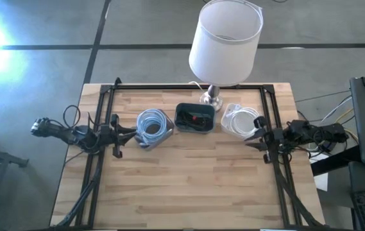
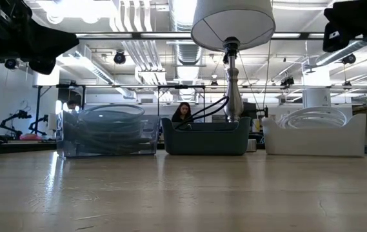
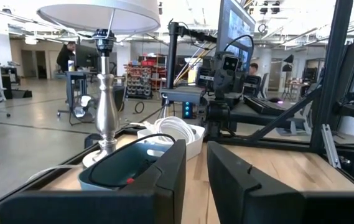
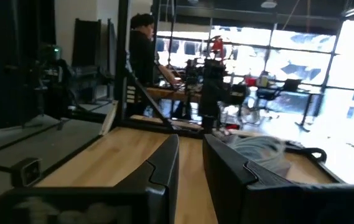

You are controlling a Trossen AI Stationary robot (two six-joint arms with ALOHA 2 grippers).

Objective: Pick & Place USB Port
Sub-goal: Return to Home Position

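Note:
Three bins stand in a row at the table's far middle. A clear bin [image 1: 151,128] holds a coiled light-blue cable, a dark bin [image 1: 195,117] holds black cable with a small red piece [image 1: 199,119], and a white bin [image 1: 237,120] holds a coiled white cable. My left gripper [image 1: 131,133] hovers just left of the clear bin, pointing right. Its fingers [image 3: 196,180] stand a narrow gap apart with nothing between them. My right gripper [image 1: 251,140] hovers just right of the white bin, pointing left. Its fingers [image 4: 191,174] also stand a narrow gap apart, empty.
A lamp with a white shade [image 1: 225,40] stands on its metal base [image 1: 211,97] behind the dark bin. A black frame [image 1: 188,86] runs along the table's far, left and right sides. Bare wooden tabletop [image 1: 188,186] lies toward the near edge. People show in the room beyond.

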